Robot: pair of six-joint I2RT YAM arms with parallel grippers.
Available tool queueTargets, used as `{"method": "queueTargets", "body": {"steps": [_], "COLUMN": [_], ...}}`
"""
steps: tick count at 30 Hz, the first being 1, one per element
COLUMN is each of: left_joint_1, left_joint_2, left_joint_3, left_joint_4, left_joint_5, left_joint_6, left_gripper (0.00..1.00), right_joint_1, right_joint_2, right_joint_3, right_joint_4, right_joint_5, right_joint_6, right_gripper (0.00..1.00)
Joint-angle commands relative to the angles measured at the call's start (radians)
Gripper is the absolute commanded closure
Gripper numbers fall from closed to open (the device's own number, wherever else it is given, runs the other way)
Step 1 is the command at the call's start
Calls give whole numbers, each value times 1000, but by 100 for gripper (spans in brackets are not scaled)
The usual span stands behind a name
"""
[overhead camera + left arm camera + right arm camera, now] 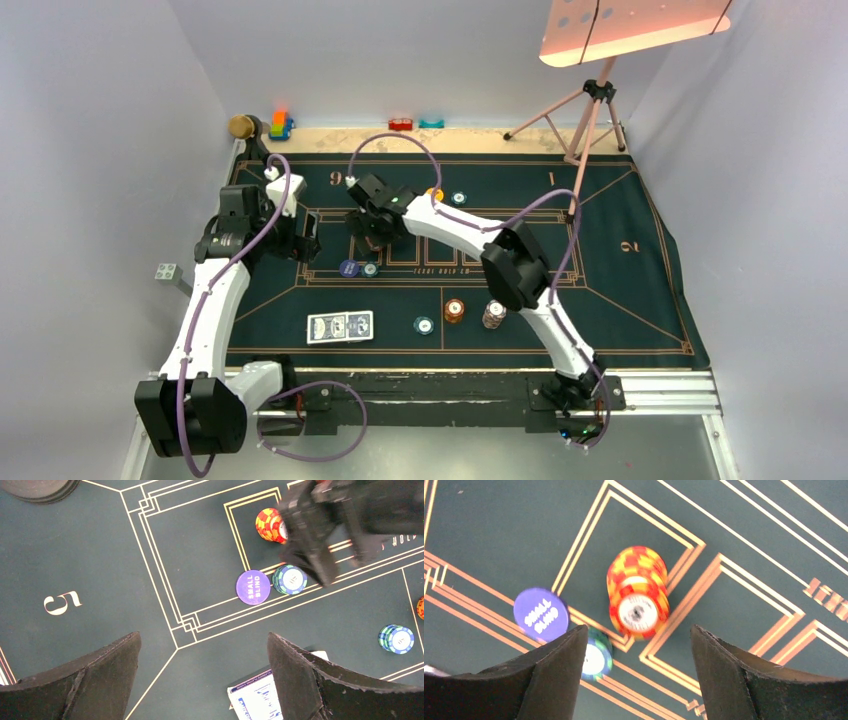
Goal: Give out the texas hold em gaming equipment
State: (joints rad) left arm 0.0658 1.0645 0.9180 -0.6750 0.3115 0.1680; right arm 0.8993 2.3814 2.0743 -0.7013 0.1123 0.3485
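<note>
Green felt mat [640,300] covered the table. Inside a gold-lined box near its middle stood an orange and yellow chip stack [638,592], directly under the right gripper [636,630]. The gripper's fingers were spread to either side of the stack with a gap on each side, and they held nothing. Just outside the box's corner lay a purple disc [541,615] marked SMALL BLIND. Just beside it was a teal chip stack [596,657], partly hidden behind one finger.

The left gripper [205,640] hung over the mat at the left with its fingers wide apart and nothing between them. Two parts of a blue-and-white card pack lay side by side near the mat's near edge. To their right sat a short teal chip [424,324] stack, a brown-orange stack [454,310] and a white-brown stack [493,314].
</note>
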Motion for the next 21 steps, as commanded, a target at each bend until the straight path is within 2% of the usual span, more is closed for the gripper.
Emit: {"method": "queueTargets", "body": {"steps": [1,9,12,16,21], "left_joint_1": [10,10,11,9,10], "left_joint_2": [-3,2,4,8,11], "left_joint_3": [0,-5,-7,-8,-7], "left_joint_4": [16,19,21,25,25], "left_joint_5": [17,14,7,5,0], "left_joint_6": [0,7,10,8,9], "left_gripper": [0,0,0,0,0], "right_joint_1": [-22,-17,2,30,54], "right_joint_2": [-262,-655,-751,-828,-843], "right_joint_3": [-111,-657,-809,-926,-983], "right_joint_4": [11,66,73,83,82], "right_joint_5": [25,46,54,44,58], "right_joint_6": [-7,36,64,95,110], "right_gripper": [20,10,7,5,4]}}
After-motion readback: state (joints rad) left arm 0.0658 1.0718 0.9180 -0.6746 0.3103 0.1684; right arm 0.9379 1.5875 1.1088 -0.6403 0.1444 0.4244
